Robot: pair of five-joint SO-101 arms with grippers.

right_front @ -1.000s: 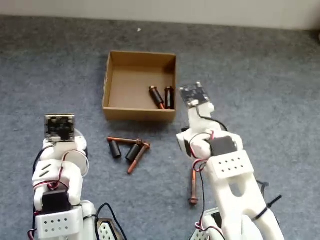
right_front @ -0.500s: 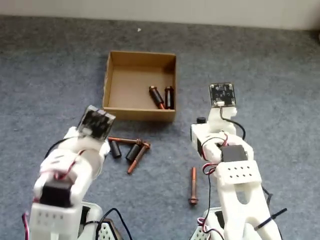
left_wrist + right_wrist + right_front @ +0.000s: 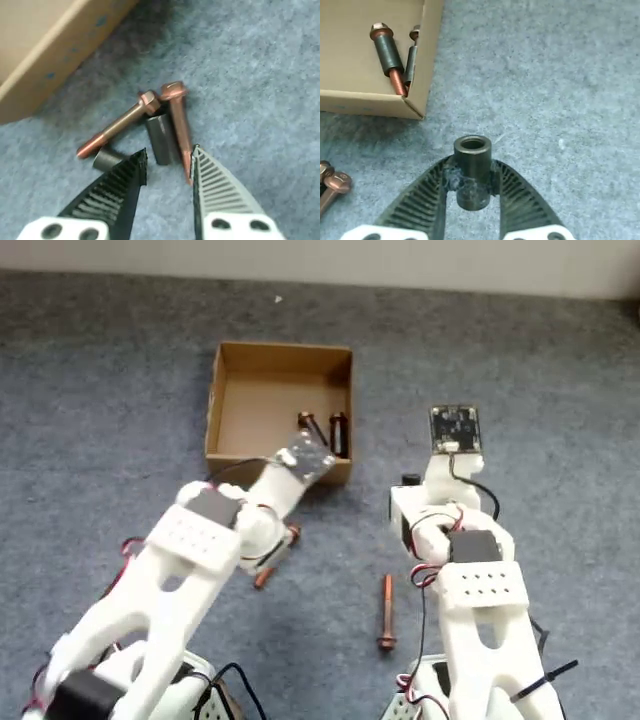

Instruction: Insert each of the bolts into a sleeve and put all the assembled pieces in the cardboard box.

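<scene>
**Held sleeve** (image 3: 472, 172): short and dark, its open bore facing my right wrist camera. My right claw (image 3: 472, 166) is clenched on it, one ribbed jaw on each side. It sits above the grey carpet (image 3: 545, 75), just off a corner of the cardboard box (image 3: 370, 102). In the high view I take the small dark spot by that arm's wrist to be this same piece, though it is too small to be sure.

**Loose pile:** two copper-coloured bolts lie on the carpet close to the box wall. The first bolt (image 3: 117, 125) and the second bolt (image 3: 179, 130) have their heads almost touching and their shanks splayed apart. A middle sleeve (image 3: 159, 137) lies between the shanks. An outer sleeve (image 3: 106, 159) lies just beside the tip of the first bolt.

**Left claw** (image 3: 169, 154): released, jaws apart and gripping nothing. I have it hanging over the pile, its tips either side of the near end of the middle sleeve. The pale jaw is close to the tip of the second bolt.

**Lone bolt** (image 3: 386, 612): flat on the carpet between my two arms, well apart from the pile.

**Box contents:** one assembled piece (image 3: 387, 52) and another assembled piece (image 3: 411, 60) lie side by side, against the wall on the right arm's side. That wall partly hides the second one from the right wrist camera
</scene>
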